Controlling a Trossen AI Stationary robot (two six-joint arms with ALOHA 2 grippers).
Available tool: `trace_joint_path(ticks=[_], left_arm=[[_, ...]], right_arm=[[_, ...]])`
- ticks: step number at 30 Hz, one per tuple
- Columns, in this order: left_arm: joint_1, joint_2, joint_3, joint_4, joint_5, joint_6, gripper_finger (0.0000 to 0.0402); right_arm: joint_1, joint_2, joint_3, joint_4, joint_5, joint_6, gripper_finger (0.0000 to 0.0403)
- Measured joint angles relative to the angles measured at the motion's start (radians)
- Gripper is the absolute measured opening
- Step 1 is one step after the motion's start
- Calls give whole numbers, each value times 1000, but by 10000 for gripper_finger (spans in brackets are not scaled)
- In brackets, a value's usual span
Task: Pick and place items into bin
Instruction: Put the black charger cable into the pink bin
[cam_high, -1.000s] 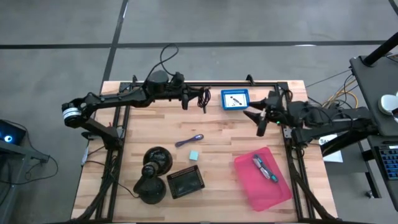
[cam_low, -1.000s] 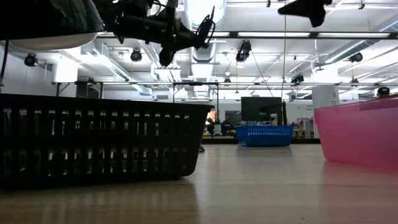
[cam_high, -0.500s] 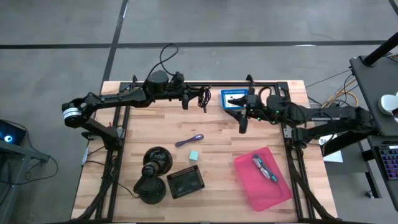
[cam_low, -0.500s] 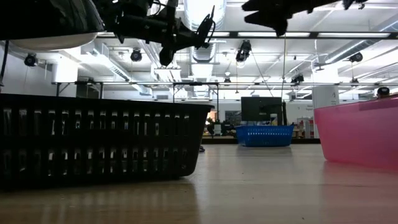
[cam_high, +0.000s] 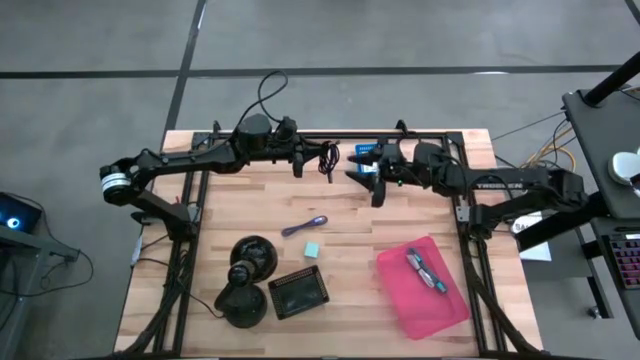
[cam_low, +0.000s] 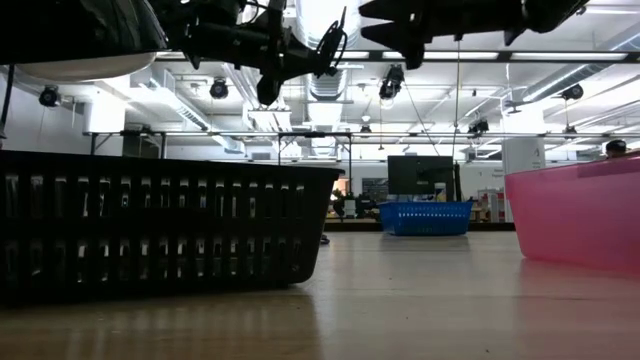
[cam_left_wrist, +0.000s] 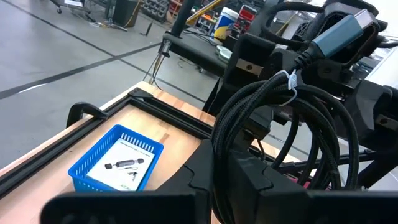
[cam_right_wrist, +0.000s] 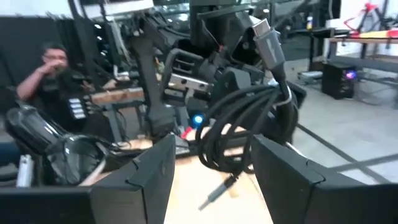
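Nearest you on the table sit the black desk lamp and a small black slotted basket just beside it; at table height that basket fills the foreground. To the right lies the pink bin, with a teal-handled tool already inside it. In the level view its pink wall stands at the right edge.

Farther in, near the middle of the table, you have the pale teal cube and, just beyond it, the purple pen, both loose on the wood and apart from each other.

At the far edge, your left pincer is clamped on the coiled black cable, holding it in the air above the boards; the left wrist camera shows the coil bunched right at the fingers with its plug end sticking out. Your right pincer hangs close beside it, with its fingers spread apart and empty, pointing at the cable from near range. Both pincers show high up in the level view, left and right.

Under the right arm, at the far rail, sits the blue basket with a white packet lying flat inside it.

A person sits in the room behind the table.
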Motion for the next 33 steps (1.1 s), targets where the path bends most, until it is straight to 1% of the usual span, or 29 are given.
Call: trace_joint_path(ticks=[4,10,15,17,22,27,33], left_arm=[[0,0,0,5,0,0,11],[0,0,-2,38,1,4,11],[0,0,-5,40,1,3,11],[0,0,-9,36,1,2,11],[-2,0,-10,37,0,1,11],[-3,0,-11,38,3,0,11],[-3,-1,-11,41,2,-1,11]], right_arm=[[-27,41,0,32,-29,26,196],[-56,85,0,100,-43,45,196],[-79,128,1,211,-143,64,196],[-83,148,1,240,-161,79,196],[-85,193,28,243,-178,103,196],[-87,236,94,238,-265,107,195],[-88,267,151,219,-273,107,185]])
